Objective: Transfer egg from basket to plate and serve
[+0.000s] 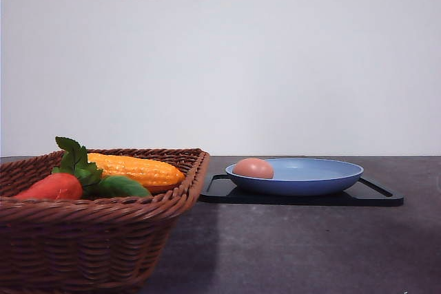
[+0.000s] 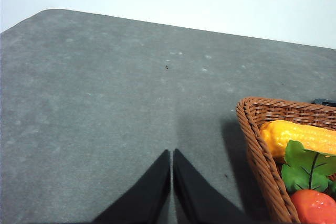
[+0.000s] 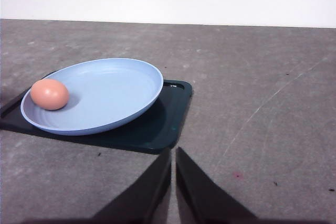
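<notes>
Egg (image 1: 253,168) lies on plate (image 1: 303,177) near its 9 o'clock rim | basket (image 1: 103,239) well apart, at 9 o'clock of plate | left gripper (image 2: 172,156), right gripper (image 3: 173,153): jaws together, empty | step judged: transfer done, serving remains; next move needs grasp on plate rim.

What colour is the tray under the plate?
Black tray, clearest in the right wrist view.

Dark grey table (image 1: 289,253) (surface lightly scuffed) bearing two items directly: a brown wicker basket (image 1: 89,239) at the front left, and a flat black tray (image 1: 375,196) farther back, to its right.
</notes>
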